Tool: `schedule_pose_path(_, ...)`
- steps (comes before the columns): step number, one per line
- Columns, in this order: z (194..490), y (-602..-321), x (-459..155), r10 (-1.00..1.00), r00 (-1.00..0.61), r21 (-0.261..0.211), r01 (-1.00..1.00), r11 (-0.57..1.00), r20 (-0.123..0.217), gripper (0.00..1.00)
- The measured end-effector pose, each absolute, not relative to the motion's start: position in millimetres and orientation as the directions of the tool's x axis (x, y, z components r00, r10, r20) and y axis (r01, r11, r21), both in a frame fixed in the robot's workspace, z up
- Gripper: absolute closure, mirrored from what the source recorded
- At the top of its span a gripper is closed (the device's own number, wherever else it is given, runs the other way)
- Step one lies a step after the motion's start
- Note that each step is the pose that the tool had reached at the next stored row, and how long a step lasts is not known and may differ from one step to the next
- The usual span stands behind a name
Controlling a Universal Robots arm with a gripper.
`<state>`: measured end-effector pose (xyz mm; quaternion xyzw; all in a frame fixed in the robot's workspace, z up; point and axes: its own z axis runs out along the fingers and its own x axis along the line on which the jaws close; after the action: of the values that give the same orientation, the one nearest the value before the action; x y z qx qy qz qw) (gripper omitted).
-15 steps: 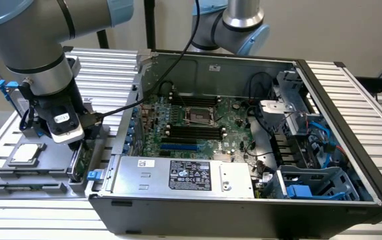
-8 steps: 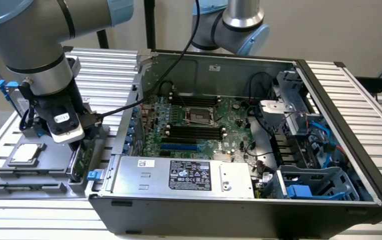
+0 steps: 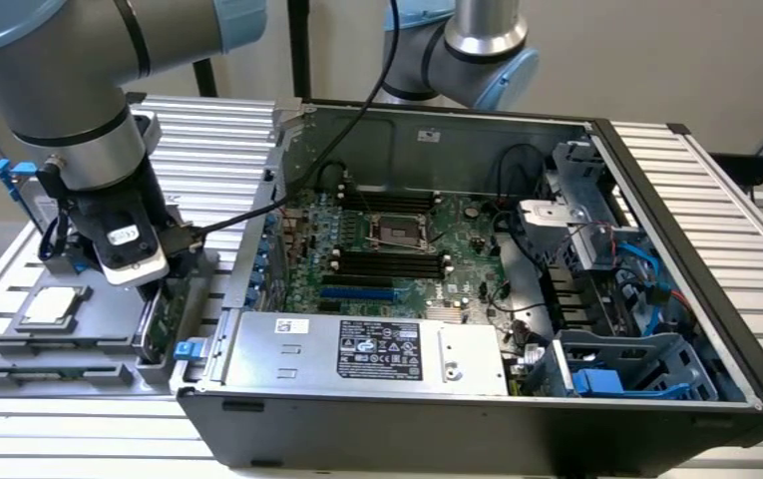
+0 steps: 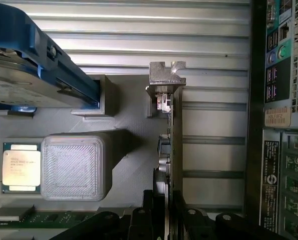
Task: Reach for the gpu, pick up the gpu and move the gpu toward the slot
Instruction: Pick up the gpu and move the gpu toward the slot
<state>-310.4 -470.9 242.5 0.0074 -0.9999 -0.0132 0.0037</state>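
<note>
Grey tray [image 4: 134,115] | gpu [image 4: 176,150] on edge | bracket [image 4: 166,75] end away from gripper [image 4: 168,205]

Exterior view: raised, mid-distance, angled down over the ribbed surface [image 3: 740,190] and into the open computer case [image 3: 395,120]; grey fixture tray [image 3: 35,344] at the exterior view's left. Wrist view: close in, facing straight down past the tool [image 4: 164,207] onto that tray. Shared ground: tray, processor chip [image 4: 21,166], gpu [image 4: 176,150] seen edge-on, a strip of surface, the case's outer wall
</note>
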Motion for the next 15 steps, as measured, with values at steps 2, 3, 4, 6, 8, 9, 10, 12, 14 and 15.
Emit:
schedule_pose_path(2,246,-471,-310,-0.015,-1.000,0.026,-0.015,1.000,0.010,0.73)
schedule_pose_path(3,249,-471,-310,-0.015,-1.000,0.026,-0.015,1.000,0.012,0.73)
schedule_pose_path(4,253,-471,-310,-0.015,-1.000,0.026,-0.015,1.000,0.014,0.73)
schedule_pose_path(6,260,-471,-310,-0.015,-1.000,0.026,-0.015,1.000,0.018,0.73)
schedule_pose_path(8,268,-471,-310,-0.015,-1.000,0.026,-0.014,1.000,0.021,0.73)
schedule_pose_path(9,273,-471,-310,-0.015,-1.000,0.027,-0.014,1.000,0.022,0.73)
schedule_pose_path(10,277,-471,-309,-0.015,-1.000,0.026,-0.014,1.000,0.024,0.73)
schedule_pose_path(12,287,-471,-309,-0.015,-1.000,0.027,-0.014,1.000,0.025,0.73)
schedule_pose_path(14,295,-471,-308,-0.015,-1.000,0.026,-0.014,1.000,0.027,0.73)
schedule_pose_path(15,300,-471,-307,-0.015,-1.000,0.027,-0.014,1.000,0.027,0.73)
